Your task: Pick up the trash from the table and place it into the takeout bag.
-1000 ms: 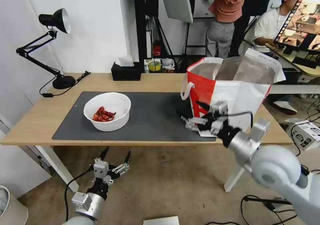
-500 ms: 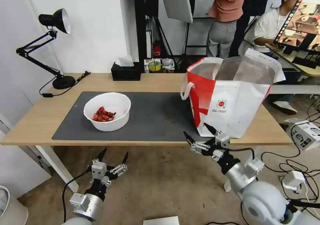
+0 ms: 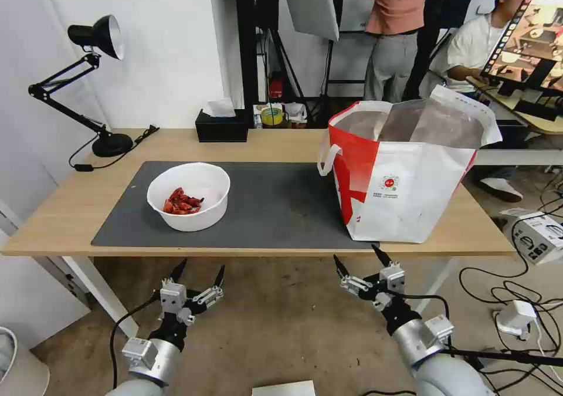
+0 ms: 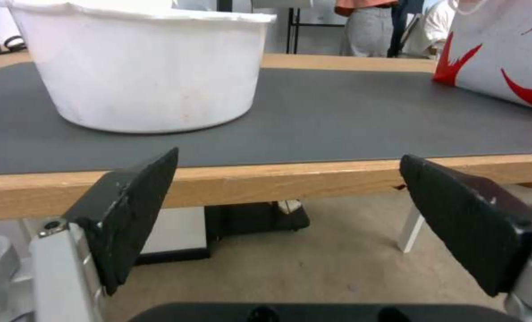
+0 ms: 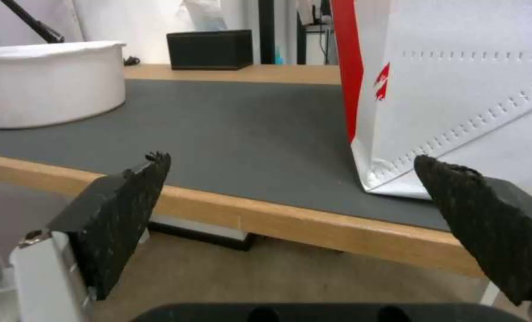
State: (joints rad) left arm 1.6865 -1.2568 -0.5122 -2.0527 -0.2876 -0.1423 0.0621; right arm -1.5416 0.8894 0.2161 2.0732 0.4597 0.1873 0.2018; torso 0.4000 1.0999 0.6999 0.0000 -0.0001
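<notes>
Left gripper [image 3: 198,272] low, fingers spread, right gripper [image 3: 358,260] likewise, seemingly empty

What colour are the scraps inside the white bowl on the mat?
Red, lying in the bottom of the white bowl; the scraps show best in the head view.

The head camera looks forward and down from above the light wood counter [image 3: 270,144], taking in its whole top and the floor in front. Each wrist camera sits low and close by the counter's front edge [image 4: 290,176], facing level across the dark grey mat [image 5: 230,120]. All three views share the white round bowl [image 3: 189,195] and the red-and-white takeout bag [image 3: 404,176].
</notes>
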